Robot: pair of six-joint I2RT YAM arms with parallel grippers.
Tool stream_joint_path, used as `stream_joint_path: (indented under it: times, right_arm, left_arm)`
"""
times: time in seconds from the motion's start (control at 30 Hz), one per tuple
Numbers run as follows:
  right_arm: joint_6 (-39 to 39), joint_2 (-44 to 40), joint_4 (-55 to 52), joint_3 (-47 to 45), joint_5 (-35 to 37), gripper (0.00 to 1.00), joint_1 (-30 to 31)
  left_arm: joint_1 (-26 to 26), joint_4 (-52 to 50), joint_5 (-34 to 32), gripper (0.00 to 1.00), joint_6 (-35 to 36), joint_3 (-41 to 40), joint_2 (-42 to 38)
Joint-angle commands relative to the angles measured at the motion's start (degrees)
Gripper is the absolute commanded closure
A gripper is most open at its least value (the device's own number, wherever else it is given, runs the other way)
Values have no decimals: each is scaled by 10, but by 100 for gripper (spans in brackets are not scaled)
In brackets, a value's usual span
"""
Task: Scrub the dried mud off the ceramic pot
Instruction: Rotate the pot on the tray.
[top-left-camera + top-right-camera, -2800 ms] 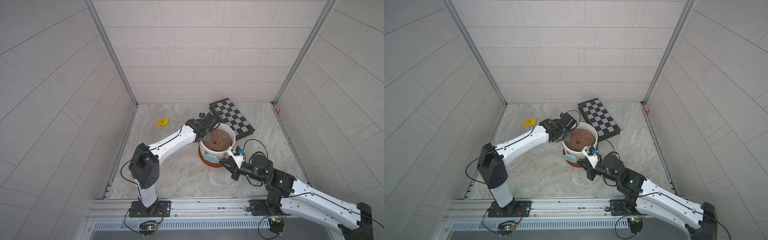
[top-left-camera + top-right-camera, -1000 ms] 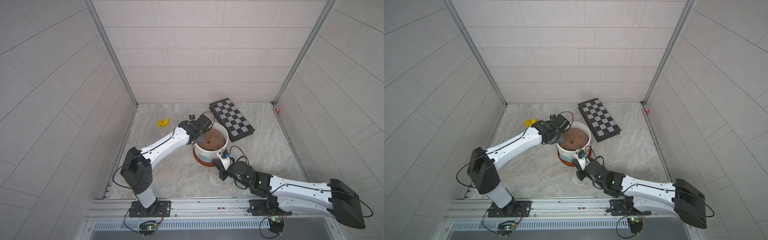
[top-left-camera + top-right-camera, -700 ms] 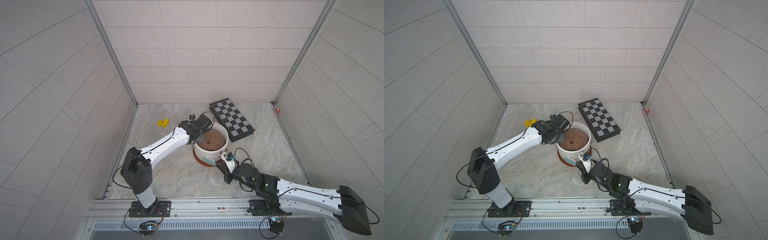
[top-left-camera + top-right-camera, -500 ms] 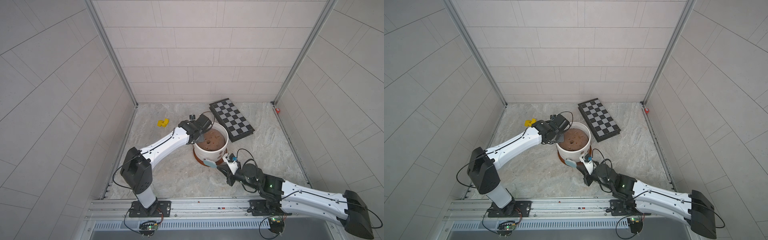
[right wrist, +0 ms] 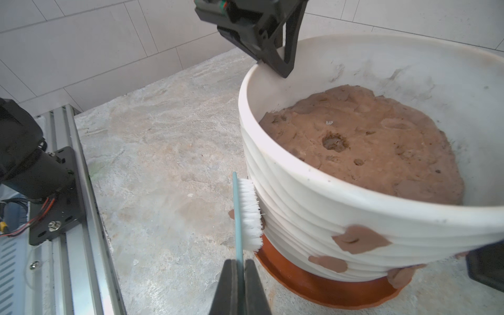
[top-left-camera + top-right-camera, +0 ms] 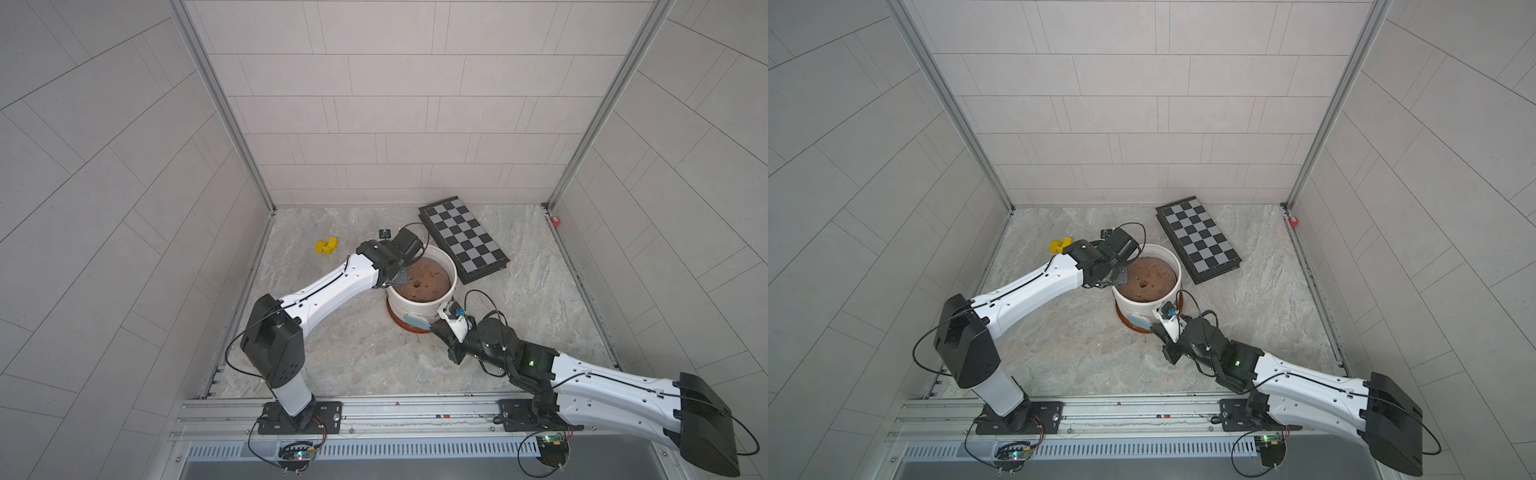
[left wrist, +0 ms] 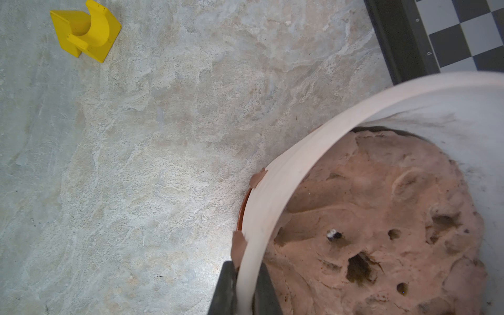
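Note:
The ceramic pot (image 6: 415, 308) is white and ribbed, filled with brown soil, and stands on an orange saucer (image 5: 313, 282). Dried mud (image 5: 360, 240) shows as small brown patches low on its outer wall, with more dried mud (image 7: 237, 245) under the rim. My left gripper (image 7: 245, 272) is shut on the pot's rim (image 7: 286, 169), one finger inside and one outside. My right gripper (image 5: 239, 266) is shut on the teal handle of a brush (image 5: 246, 215). The brush's white bristles press against the lower ribbed wall on the near side, as in a top view (image 6: 1138, 321).
A folded chessboard (image 6: 463, 245) lies just behind the pot on the right. A yellow block (image 6: 326, 246) sits at the back left. The metal rail (image 6: 374, 415) with both arm bases runs along the front, and tiled walls enclose three sides.
My right wrist has shifted a little to the right along the pot's near side, with the brush kept at the wall. The left gripper has stayed on the rim.

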Motion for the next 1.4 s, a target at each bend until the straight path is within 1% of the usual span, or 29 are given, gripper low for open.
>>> stream_joint_path:
  times: [0.0,0.1,0.4,0.53,0.67,0.77,0.83,0.97,1.1,1.27,1.37]
  right_arm:
    - [-19,16,58,5,42,100,-6]
    - [-15,35,55,2,50,100,-22]
    - [22,73,76,-48,106,100,-22]
    - [48,77,76,-68,105,100,-22]
    - [61,67,68,-73,56,100,-13]
    - [62,45,83,-83,-11,100,2]
    - [72,24,113,-98,-71,100,3]
    - [90,-13,126,-104,-146,100,3]
    - [93,-44,121,-103,-166,100,3]
    - [69,-73,83,-82,-167,100,-5]
    - [52,-83,69,-67,-187,100,-21]
  left_arm:
    - [2,-24,26,100,14,-7,4]
    - [2,-24,25,100,17,-9,3]
    - [3,-19,34,100,24,-13,7]
    - [3,-18,34,100,28,-13,9]
    - [2,-18,36,100,29,-11,13]
    - [2,-14,38,100,33,-9,16]
    - [2,-13,39,100,36,-7,18]
    - [2,-10,38,100,49,-3,19]
    - [2,-1,39,100,73,-1,18]
    - [7,17,44,100,127,-6,19]
    - [15,27,74,100,166,-9,22]
